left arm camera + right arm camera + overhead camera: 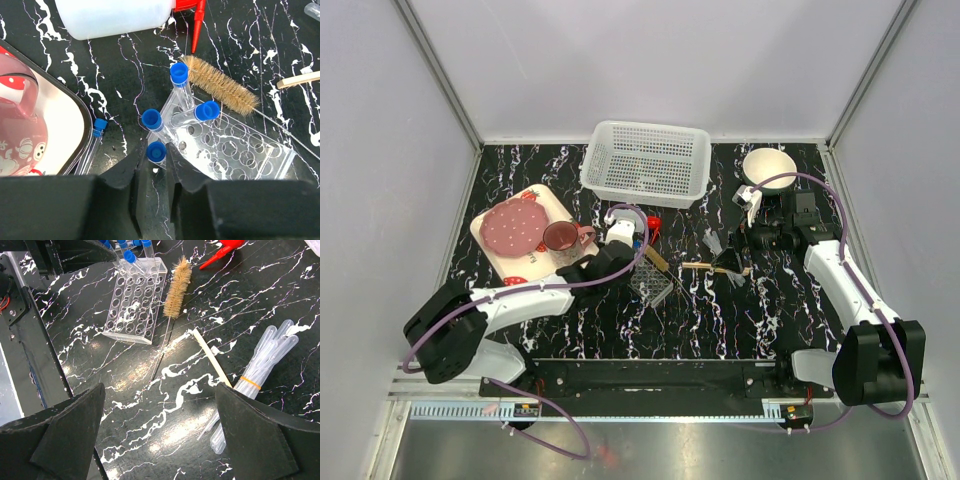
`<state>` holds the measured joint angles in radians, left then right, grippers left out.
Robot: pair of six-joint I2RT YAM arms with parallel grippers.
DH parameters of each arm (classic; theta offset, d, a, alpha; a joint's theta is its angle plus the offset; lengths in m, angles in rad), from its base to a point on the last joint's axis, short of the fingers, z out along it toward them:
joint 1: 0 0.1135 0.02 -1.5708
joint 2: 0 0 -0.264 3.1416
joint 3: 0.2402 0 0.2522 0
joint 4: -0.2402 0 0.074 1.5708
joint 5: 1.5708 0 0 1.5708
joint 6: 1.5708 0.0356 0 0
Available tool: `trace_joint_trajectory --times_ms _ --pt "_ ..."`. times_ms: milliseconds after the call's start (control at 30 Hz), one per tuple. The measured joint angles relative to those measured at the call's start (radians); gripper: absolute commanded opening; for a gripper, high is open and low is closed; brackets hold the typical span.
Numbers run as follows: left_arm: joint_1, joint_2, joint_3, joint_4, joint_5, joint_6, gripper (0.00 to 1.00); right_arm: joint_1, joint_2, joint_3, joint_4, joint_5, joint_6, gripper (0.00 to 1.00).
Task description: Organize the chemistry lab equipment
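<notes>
**Tube at the rack's corner, right claw waiting**

The left claw (152,167) is drawn nearly together around a blue-capped test tube (156,151), pinching it at the near corner of the clear tube rack (235,155). The tube looks bound for a corner hole, which would explain the low, close approach. Whether it is seated I cannot tell. Three more capped tubes (179,75) lean in that same end of the rack, which sits about mid-table, toward the near edge. One loose tube (96,134) lies flat just beside the strawberry-print tray (70,125), probably the next to collect. The red-spouted bottle (115,15) appears to lie on its side beyond the rack, with a bristle brush (220,85) alongside.

The right claw (160,390) is spread wide and empty. It hangs over the banded pipettes (260,365) and a wooden stick (212,357) right of the rack, well placed to take them. The white basket (648,160) at the far edge may be their destination.

No label or writing is legible anywhere.
</notes>
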<state>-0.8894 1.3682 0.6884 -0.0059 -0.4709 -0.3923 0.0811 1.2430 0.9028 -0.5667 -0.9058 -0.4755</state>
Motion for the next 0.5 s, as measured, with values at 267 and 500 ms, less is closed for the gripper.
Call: trace_joint_trajectory --times_ms 267,500 --pt "0.0 -0.006 -0.001 -0.006 -0.005 -0.023 0.46 0.0 0.001 0.0 -0.002 0.0 -0.002 0.96" --pt "0.0 -0.116 -0.004 -0.064 -0.022 -0.057 0.62 0.0 0.002 0.0 -0.007 0.0 -0.006 0.96"
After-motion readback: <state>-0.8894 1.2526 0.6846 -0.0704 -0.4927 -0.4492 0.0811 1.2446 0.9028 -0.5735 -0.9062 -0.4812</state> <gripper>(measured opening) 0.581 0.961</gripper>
